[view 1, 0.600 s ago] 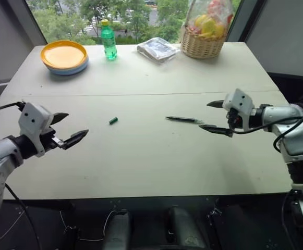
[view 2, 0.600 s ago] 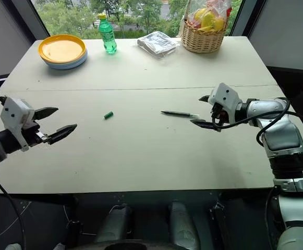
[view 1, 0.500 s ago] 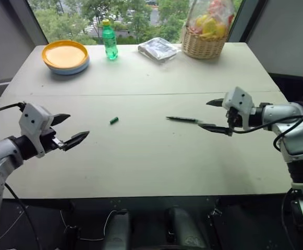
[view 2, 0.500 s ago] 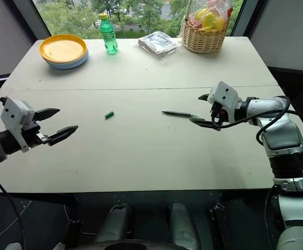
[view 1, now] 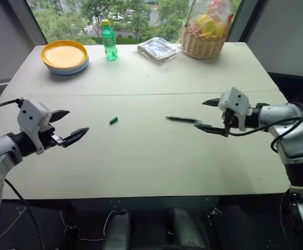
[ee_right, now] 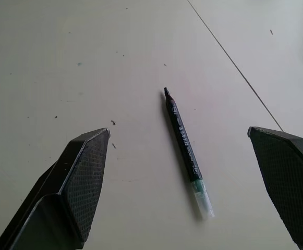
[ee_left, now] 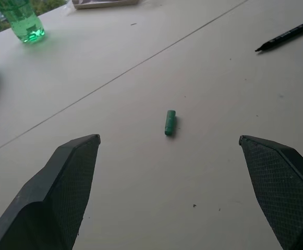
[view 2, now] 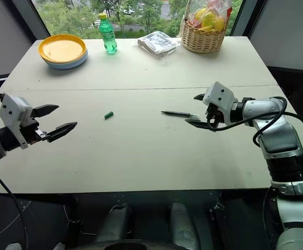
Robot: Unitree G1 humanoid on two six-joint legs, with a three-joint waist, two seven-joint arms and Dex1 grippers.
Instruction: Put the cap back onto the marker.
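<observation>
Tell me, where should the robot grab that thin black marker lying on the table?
Probably the middle of the thin black marker, on its straight dark barrel, coming down from above with the right gripper, its open jaws across the barrel. It lies flat on the pale table, leaving no room underneath, and its ends are slimmer.

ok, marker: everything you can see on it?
The marker is a thin black stick with small print along the barrel, a dark pointed tip and a pale, clear-greenish opposite end. It is uncapped and lies flat on the table, touching nothing else. The open right pincer hovers at its pale end, not touching it.
</observation>
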